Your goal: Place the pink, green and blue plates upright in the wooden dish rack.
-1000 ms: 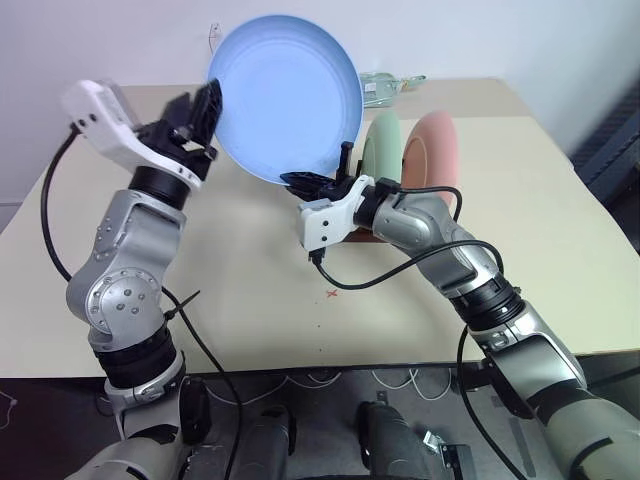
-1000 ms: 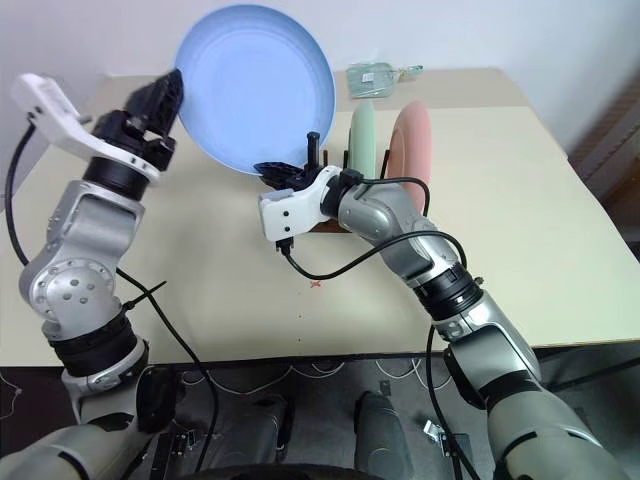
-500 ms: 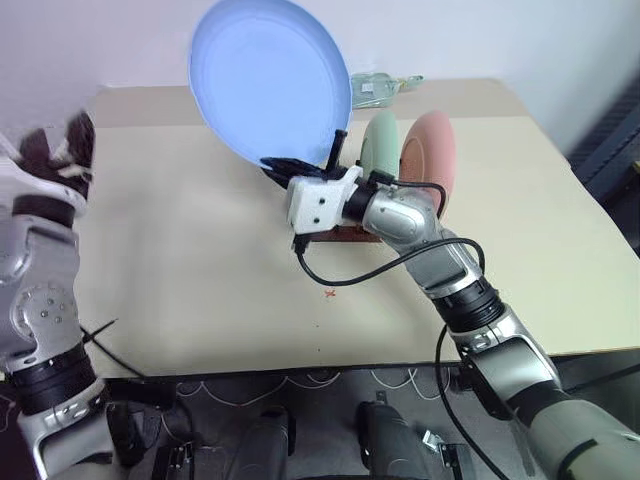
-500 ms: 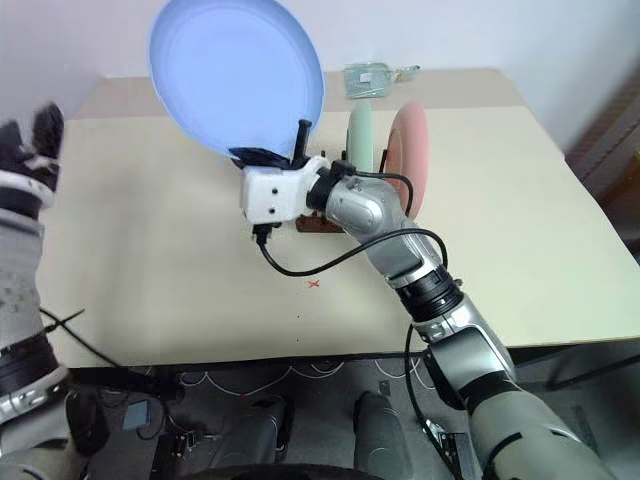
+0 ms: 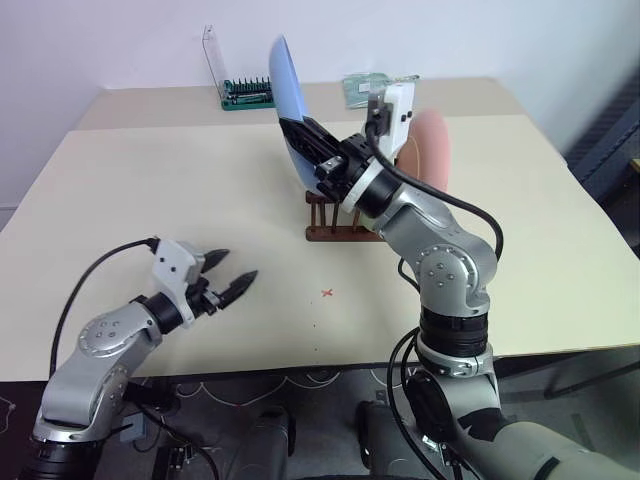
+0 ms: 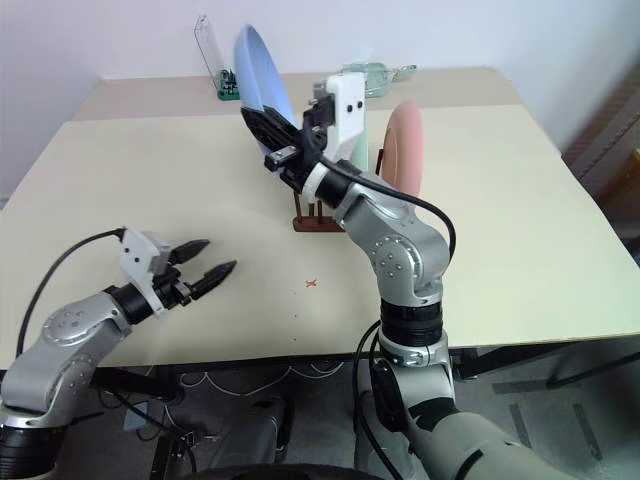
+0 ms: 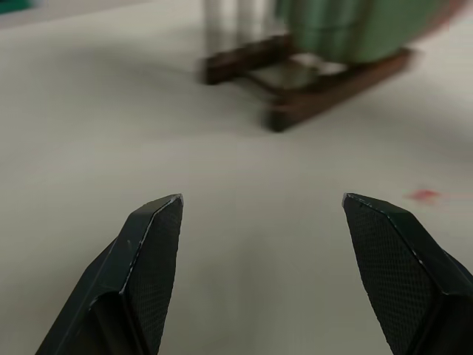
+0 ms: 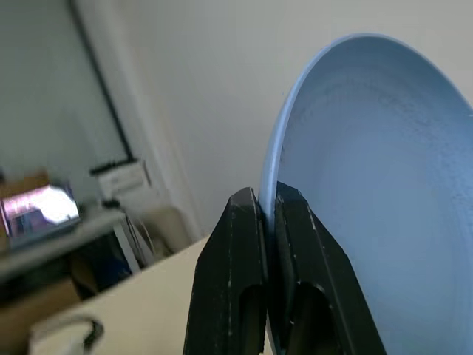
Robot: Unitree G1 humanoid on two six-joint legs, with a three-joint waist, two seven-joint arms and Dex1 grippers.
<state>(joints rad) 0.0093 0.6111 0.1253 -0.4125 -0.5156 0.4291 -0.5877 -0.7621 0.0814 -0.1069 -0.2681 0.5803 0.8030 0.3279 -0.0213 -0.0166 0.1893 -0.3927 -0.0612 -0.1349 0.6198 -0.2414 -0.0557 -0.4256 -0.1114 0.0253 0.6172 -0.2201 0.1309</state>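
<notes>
Above the beige table (image 5: pixel 200 200), right jaws (image 8: pixel 267 214) pinch the blue plate's (image 5: pixel 288 95) rim; left jaws (image 5: pixel 230 272) gape empty.

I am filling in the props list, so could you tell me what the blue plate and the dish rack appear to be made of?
The blue plate looks like matte plastic or melamine: thin rim, finely speckled dull surface, no glaze shine; ceramic cannot be excluded. The dish rack looks like dark reddish-brown wood with a stained finish, with base rails and thin upright pegs.
</notes>
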